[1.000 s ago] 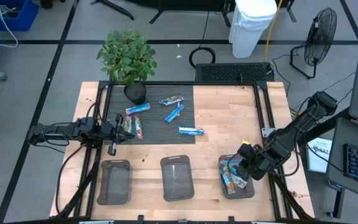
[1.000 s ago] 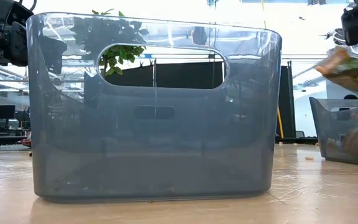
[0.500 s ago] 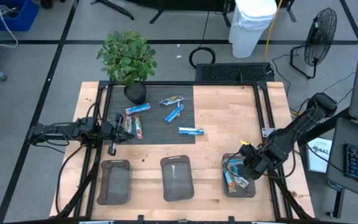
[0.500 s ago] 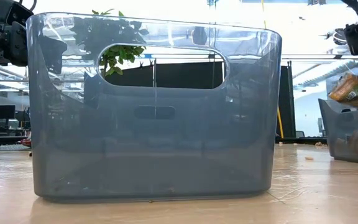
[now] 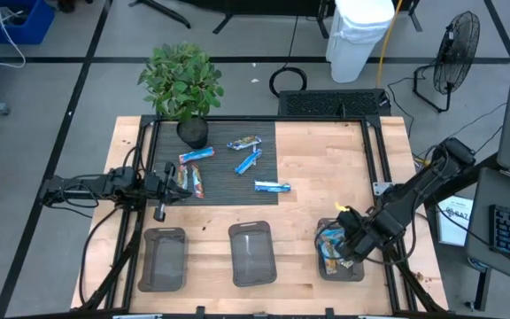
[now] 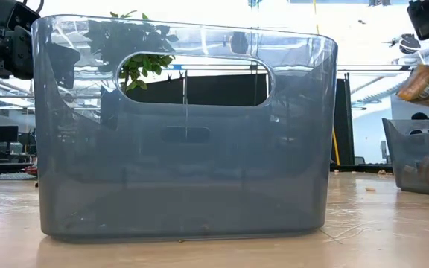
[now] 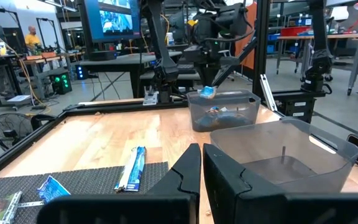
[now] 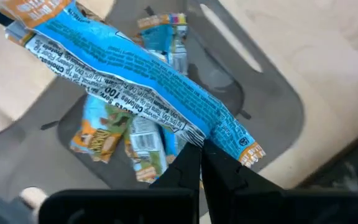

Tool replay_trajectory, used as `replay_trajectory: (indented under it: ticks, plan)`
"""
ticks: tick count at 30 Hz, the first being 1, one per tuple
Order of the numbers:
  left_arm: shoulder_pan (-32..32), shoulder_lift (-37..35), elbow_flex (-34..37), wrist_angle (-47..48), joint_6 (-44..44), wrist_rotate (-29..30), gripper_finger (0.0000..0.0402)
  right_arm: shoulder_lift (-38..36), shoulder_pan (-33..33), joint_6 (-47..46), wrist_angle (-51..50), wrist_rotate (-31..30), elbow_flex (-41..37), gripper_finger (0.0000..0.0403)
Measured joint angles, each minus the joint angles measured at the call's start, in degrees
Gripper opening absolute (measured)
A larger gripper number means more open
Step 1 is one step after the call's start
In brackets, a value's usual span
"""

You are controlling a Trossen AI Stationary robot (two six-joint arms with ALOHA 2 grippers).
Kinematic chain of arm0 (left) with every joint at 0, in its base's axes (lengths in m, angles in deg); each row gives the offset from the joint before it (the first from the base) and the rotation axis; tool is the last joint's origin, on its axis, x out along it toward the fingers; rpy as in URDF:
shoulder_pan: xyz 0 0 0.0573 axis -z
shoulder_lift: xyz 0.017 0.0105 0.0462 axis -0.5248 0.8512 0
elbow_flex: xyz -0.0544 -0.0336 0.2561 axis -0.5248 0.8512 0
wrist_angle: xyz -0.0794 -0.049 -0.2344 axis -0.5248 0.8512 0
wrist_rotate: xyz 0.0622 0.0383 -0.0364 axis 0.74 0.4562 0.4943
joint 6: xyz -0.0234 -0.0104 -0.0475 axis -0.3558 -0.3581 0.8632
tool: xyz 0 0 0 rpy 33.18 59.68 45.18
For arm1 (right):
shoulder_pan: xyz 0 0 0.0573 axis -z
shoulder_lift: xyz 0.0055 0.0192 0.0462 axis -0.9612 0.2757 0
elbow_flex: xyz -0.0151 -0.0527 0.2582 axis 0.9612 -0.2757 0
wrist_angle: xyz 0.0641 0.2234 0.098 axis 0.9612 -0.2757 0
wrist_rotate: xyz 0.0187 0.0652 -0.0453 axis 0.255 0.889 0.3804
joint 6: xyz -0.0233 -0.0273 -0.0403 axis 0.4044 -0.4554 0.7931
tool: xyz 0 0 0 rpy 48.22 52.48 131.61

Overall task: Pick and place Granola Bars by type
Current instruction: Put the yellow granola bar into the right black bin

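One blue bar (image 8: 135, 81) hangs pinched at its end in the right gripper (image 5: 351, 239), held directly over the right bin (image 5: 358, 270) — so the drop is straight down. In the right wrist view the bar's long axis runs diagonally across the bin opening, with the closed fingers clamping the wrapper's crimped end. Inside that bin lie at least three more bars (image 8: 135, 134), overlapping, so the exact count is unclear. Six bars remain on the dark mat (image 5: 264, 133): four blue ones (image 5: 273, 186) spread across the middle, plus two darker ones (image 5: 198, 182) at the mat's left edge. Those darker bars sit just beside the left gripper (image 5: 177, 184), which hovers empty with fingers nearly closed — the left arm is clearly nearer to all the mat bars. Three clear bins line the front edge; middle bin (image 5: 252, 254) and left bin (image 5: 164, 259) look empty.
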Motion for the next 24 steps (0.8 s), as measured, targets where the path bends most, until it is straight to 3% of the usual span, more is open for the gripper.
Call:
replay_trajectory:
  ticks: [10, 24]
  plan:
    - [0.0, 0.0, 0.0, 0.0, 0.0, 0.0, 0.0026, 7.4, 0.0, -5.8, -11.2, 1.5, 2.9, 0.0]
    - [0.0, 0.0, 0.0, 0.0, 0.0, 0.0, 0.0026, 10.7, 2.1, -5.4, -9.4, 2.9, 3.0, 0.0]
